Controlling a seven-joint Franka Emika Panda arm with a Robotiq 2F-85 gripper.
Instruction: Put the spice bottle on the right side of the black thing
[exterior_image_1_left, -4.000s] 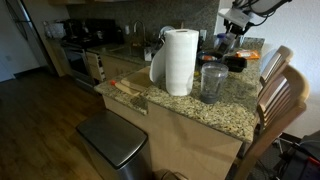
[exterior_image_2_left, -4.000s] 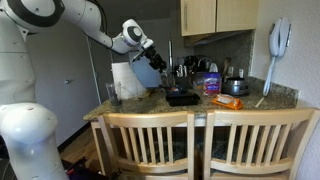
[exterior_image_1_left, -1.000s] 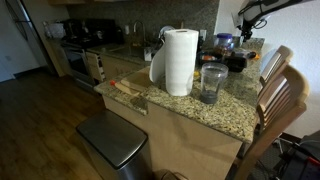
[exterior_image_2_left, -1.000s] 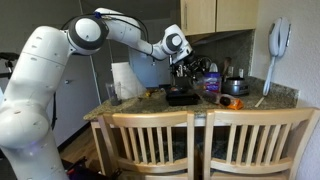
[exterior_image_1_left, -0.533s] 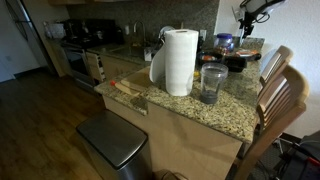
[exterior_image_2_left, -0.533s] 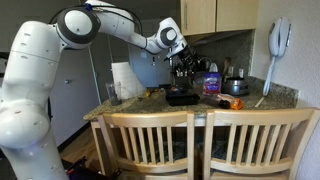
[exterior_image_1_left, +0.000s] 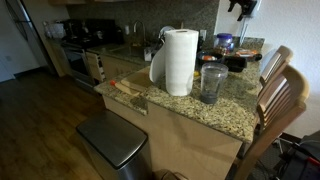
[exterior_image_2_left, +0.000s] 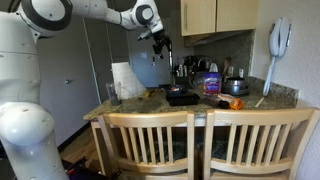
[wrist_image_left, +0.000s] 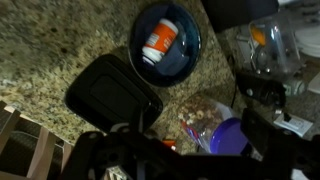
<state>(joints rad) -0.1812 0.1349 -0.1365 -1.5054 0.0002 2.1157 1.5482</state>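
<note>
**Bottle in the blue bowl, arm high over the counter**

From the wrist camera: the spice bottle (wrist_image_left: 160, 40) lies on its side inside a round dark-blue bowl (wrist_image_left: 190, 25) — orange label up, pale at both ends — and it is the only thing in there. Just beside the bowl sits the black thing (wrist_image_left: 113, 95), a low dish with rounded corners that shows only a plain black surface. Whether the two rims touch, I cannot tell.

The gripper (exterior_image_2_left: 161, 42) hangs high above the granite counter (exterior_image_1_left: 215, 115), well apart from everything on it. In the wrist view its fingers (wrist_image_left: 120, 158) are dark blurs along the bottom of the frame, spread wide, with nothing pinched between them.

It is crowded around the dish. A purple-lidded tub (wrist_image_left: 232, 138) and a printed packet (wrist_image_left: 200, 108) lie close to it, and a glass jar (wrist_image_left: 265, 45) with something orange inside stands near the bowl.

In an exterior view the black thing (exterior_image_2_left: 182, 97) sits about mid-counter, near the edge where the wooden chairs (exterior_image_2_left: 150, 140) are pushed in. Towards a corner, well apart from the dish, stands a paper towel roll (exterior_image_1_left: 180, 60). A clear tumbler (exterior_image_1_left: 212, 82) is just beside it, closer to the counter's edge. A steel bin (exterior_image_1_left: 112, 140) stands on the floor below that edge.
</note>
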